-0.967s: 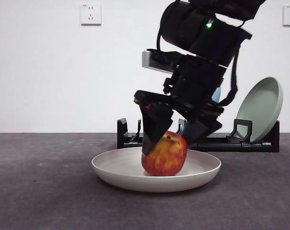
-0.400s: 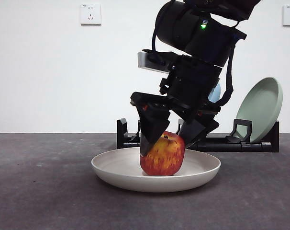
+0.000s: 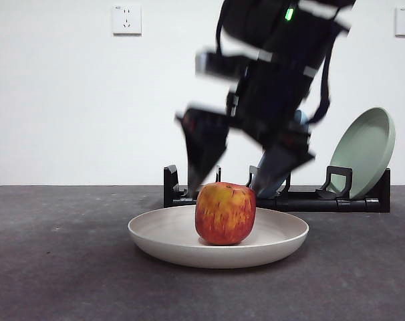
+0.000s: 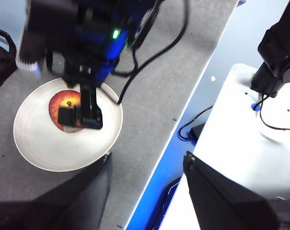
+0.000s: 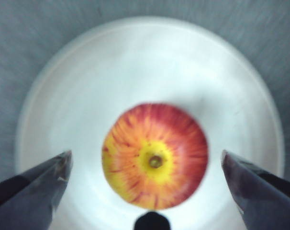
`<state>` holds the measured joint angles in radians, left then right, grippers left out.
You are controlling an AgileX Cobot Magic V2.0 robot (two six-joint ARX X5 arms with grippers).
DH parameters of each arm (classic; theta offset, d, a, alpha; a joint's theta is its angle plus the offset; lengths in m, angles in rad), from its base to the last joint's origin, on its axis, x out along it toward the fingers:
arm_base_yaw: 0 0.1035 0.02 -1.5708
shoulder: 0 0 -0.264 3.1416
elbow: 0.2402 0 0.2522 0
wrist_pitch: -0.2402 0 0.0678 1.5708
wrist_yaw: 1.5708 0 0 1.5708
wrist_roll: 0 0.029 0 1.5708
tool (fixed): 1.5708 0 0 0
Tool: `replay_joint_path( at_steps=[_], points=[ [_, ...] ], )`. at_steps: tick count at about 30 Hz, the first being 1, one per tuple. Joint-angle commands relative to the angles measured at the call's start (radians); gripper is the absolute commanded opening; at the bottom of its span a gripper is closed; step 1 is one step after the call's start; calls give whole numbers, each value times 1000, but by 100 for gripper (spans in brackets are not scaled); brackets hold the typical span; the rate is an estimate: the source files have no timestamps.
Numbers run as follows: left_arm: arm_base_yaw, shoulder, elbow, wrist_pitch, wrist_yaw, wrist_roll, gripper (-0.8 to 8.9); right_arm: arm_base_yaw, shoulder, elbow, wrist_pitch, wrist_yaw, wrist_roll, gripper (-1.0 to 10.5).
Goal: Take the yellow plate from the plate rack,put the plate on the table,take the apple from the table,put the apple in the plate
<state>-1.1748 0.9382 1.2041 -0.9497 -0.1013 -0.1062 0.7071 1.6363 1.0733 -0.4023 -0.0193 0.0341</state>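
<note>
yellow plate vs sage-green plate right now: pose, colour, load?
Pose: the yellow plate lies flat on the table; the sage-green plate leans tilted in the plate rack.
Colour: the first is pale cream, the second sage green.
Load: the yellow plate holds the apple; the green one holds nothing.
Both are round.

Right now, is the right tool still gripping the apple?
No, the right tool is open, clear of the apple in the yellow plate.
</note>
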Motion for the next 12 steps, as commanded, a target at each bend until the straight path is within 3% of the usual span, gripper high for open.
replay_joint_path(
  at_steps=[1, 12],
  points=[
    [-3, -1, -5, 3, 0, -6, 252, 3, -103, 14, -42, 0, 2, 661],
    [-3, 4, -5, -29, 1, -6, 252, 3, -563, 14, -620, -29, 3, 657]
  ],
)
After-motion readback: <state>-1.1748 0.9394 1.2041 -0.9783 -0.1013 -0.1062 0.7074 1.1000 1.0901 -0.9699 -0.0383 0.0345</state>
